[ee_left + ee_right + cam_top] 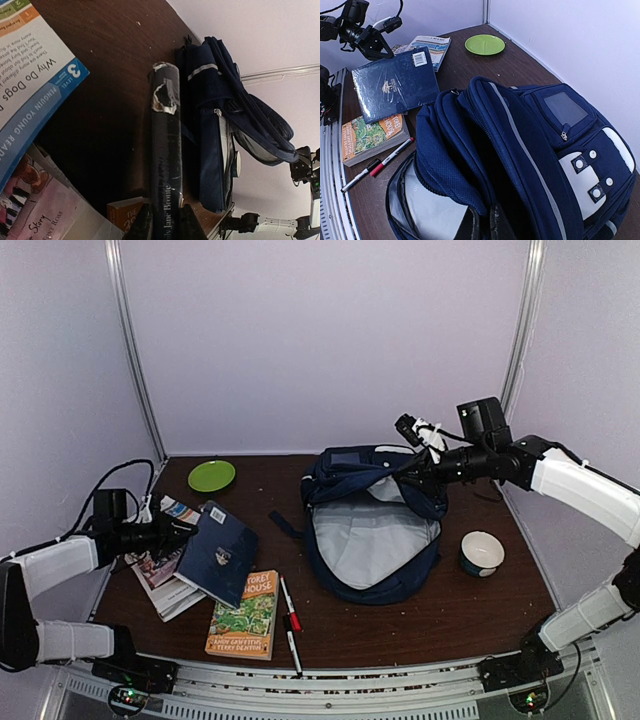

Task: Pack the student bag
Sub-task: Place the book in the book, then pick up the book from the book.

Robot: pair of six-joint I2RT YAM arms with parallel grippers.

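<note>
Here, the left gripper (pixel 183 531) clamps a glossy, plastic-wrapped navy book (pixel 222 555), one edge tilted up, at the table's left. The right gripper (pixel 405 474) pinches the soft upper rim of the student bag (pixel 372 540) (navy fabric, pale reflective stripes), which lies right of centre, mouth open on smooth grey lining. The table (pixel 450 615) is dark wood-grain, and the walls (pixel 320 340) are plain and pale.

I note the student bag (pixel 520 150) as matt cloth, the navy book (pixel 395 82) glossy under plastic film, the table (pixel 450 615) smooth dark wood.
</note>
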